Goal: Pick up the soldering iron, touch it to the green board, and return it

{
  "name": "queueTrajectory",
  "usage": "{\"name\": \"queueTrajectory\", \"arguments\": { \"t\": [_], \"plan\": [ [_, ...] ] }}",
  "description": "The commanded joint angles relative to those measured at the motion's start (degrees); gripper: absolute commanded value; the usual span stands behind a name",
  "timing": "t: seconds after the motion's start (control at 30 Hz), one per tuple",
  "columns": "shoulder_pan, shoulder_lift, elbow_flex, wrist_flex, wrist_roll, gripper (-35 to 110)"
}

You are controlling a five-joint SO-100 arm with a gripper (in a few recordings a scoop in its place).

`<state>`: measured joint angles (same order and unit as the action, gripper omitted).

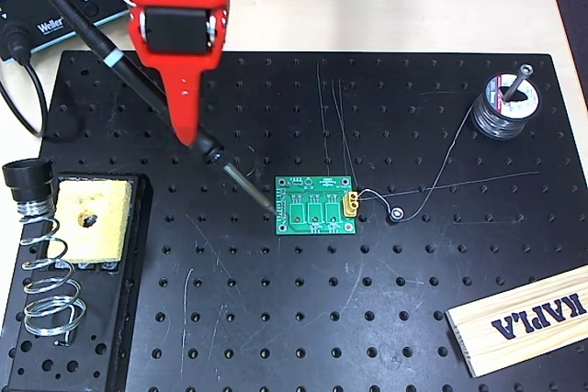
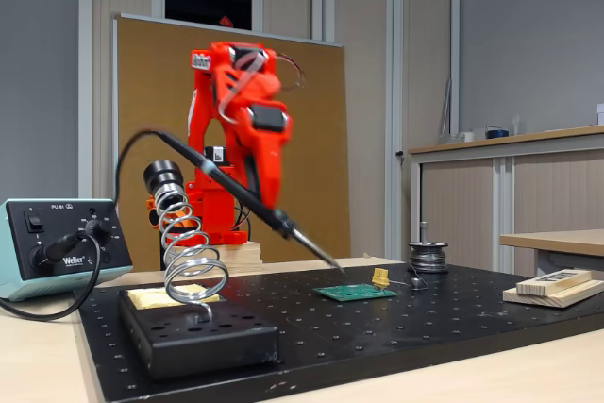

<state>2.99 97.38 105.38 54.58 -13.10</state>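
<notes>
The red tool [image 1: 196,135] is gripping the long slim black soldering iron [image 1: 138,80], tip hovering at the left edge of the small square green circuit board [image 1: 317,207] mid-plate. Lifting gently, keeping the wand tilted, should start the return to the stand without shoving the board.

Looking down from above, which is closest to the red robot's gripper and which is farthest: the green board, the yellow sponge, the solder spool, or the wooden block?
From the gripper in the overhead view:
1. Green board, just right and below.
2. Yellow sponge, lower left.
3. Solder spool, far right.
4. Wooden block, bottom right corner.
</notes>
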Motion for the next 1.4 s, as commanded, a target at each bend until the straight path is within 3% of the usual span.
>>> {"name": "queueTrajectory", "arguments": {
  "t": [0.0,0.3,0.57,1.37],
  "plan": [
    [6.2,5.7,-4.6,3.4,-1.6,0],
    [20.8,12.3,-10.4,10.8,10.4,0],
    [28.8,11.4,-12.4,14.2,13.7,0],
    [24.8,0.3,-21.9,15.0,14.6,0]
  ]
}}
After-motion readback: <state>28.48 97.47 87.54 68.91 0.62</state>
